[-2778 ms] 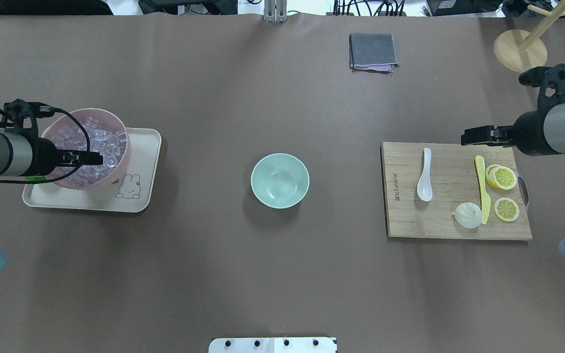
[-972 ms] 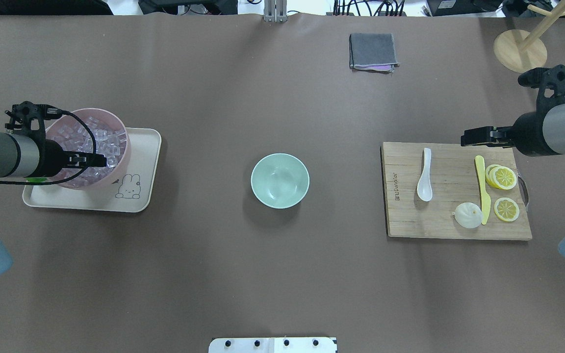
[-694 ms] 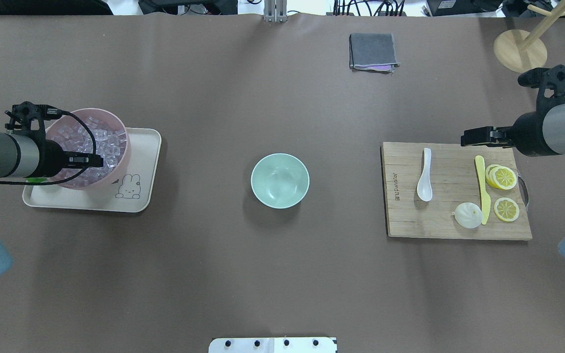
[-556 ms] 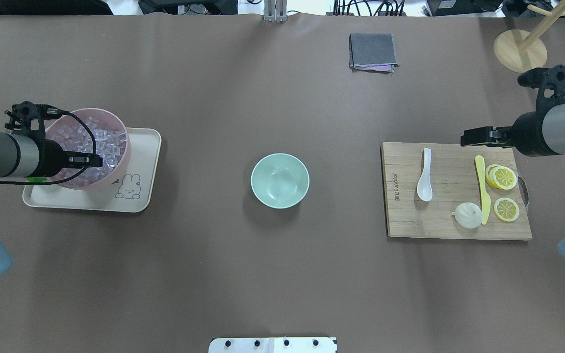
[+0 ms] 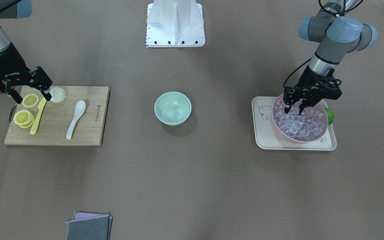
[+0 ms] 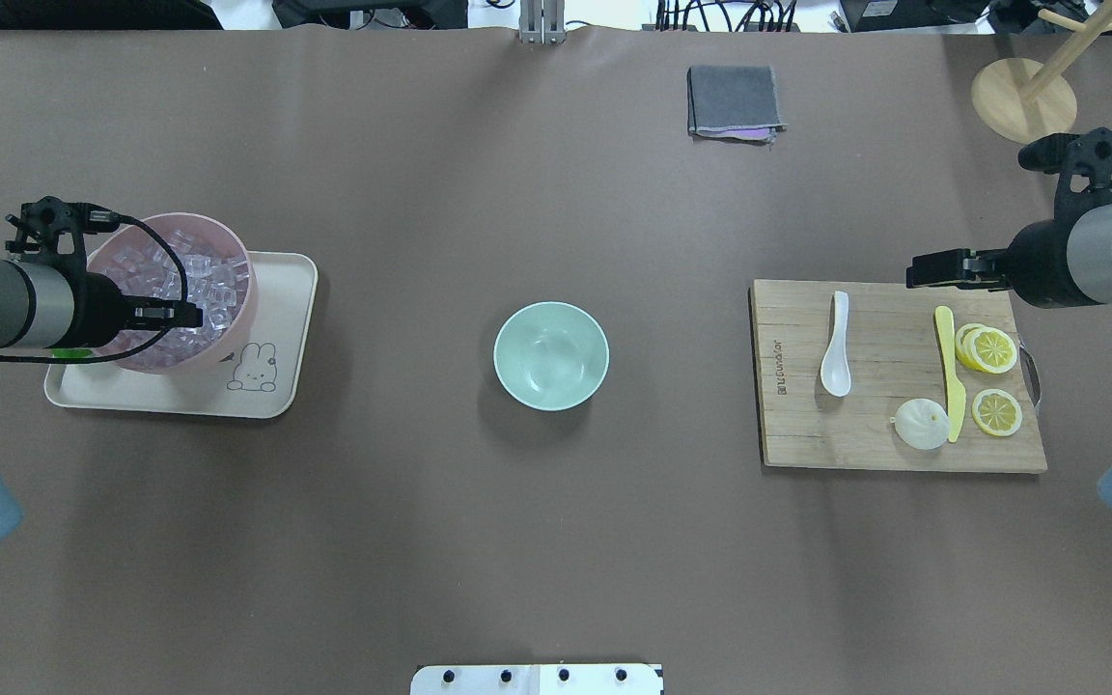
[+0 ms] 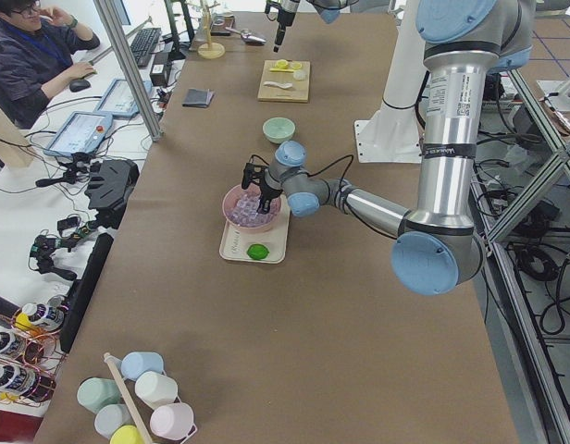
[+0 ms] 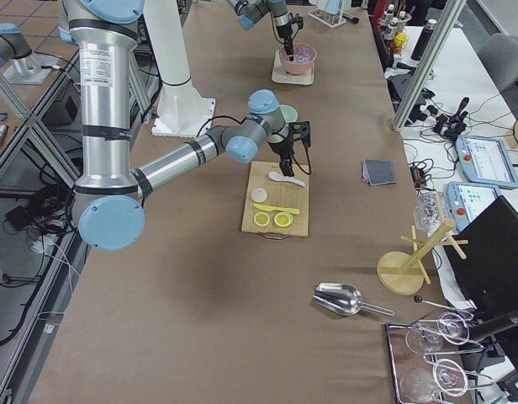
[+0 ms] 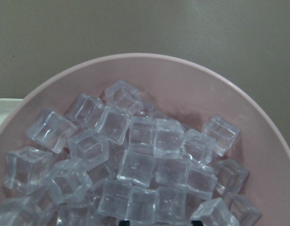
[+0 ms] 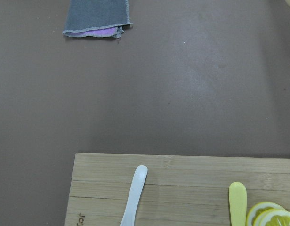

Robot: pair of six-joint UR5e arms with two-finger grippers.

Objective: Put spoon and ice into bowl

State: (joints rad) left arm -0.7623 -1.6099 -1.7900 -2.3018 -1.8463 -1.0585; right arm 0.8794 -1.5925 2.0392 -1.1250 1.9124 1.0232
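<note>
Front-facing view: the glossy white spoon [image 5: 75, 120] is lying on the cutting board [image 5: 90, 100] at the mint bowl's [image 5: 172, 108] 9 o'clock. Clear glassy ice [image 5: 300, 126] is filling the pink bowl [image 5: 290, 137] at its 3 o'clock. The left gripper [image 5: 294, 107] is holding its jaws partly closed among the cubes, clamping ice. The right gripper [image 5: 33, 97] is hovering agape and empty at the spoon's 10 o'clock.

Overhead view: the spoon's handle is pointing to 12 o'clock.
</note>
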